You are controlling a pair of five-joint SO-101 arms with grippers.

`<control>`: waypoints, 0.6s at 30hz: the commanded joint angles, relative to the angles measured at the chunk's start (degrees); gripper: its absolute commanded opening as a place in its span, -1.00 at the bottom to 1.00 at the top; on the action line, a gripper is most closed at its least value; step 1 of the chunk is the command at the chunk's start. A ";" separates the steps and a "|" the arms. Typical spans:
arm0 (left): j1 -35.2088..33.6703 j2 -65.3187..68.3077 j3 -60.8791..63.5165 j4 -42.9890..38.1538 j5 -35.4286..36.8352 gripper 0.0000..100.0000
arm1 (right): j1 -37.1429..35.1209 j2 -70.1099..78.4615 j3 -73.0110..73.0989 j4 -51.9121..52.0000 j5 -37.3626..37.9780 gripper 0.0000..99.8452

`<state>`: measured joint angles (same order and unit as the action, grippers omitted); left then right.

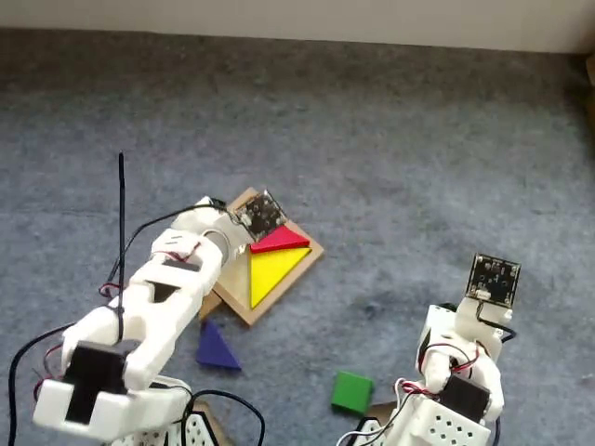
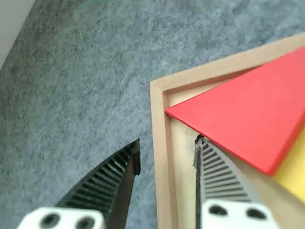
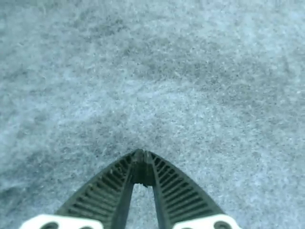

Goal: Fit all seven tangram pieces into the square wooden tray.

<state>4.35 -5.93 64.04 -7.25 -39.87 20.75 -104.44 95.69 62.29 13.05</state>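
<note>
The square wooden tray (image 1: 313, 249) lies on the grey carpet and holds a red triangle (image 1: 277, 241) and a yellow triangle (image 1: 270, 269). My left arm's wrist (image 1: 260, 216) hangs over the tray's far corner. My left gripper (image 2: 167, 149) is open and straddles the tray rim (image 2: 214, 69): one finger is over the carpet, the other inside beside the tip of the red triangle (image 2: 248, 109). A sliver of the yellow triangle (image 2: 296, 177) shows past it. A blue triangle (image 1: 217, 348) and a green square (image 1: 352, 390) lie loose on the carpet. My right gripper (image 3: 143, 156) is shut over bare carpet.
The right arm (image 1: 469, 358) stands folded near the front right, away from the tray. A black cable (image 1: 121, 232) rises beside the left arm. Open carpet stretches behind and to the right of the tray.
</note>
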 commanded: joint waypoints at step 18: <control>0.92 -4.70 -5.32 3.08 2.11 -0.61 | 0.48 -0.75 4.53 -1.27 -0.44 -0.99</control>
<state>4.35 -4.09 58.42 -7.16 -38.37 20.75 -104.44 95.69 62.29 13.05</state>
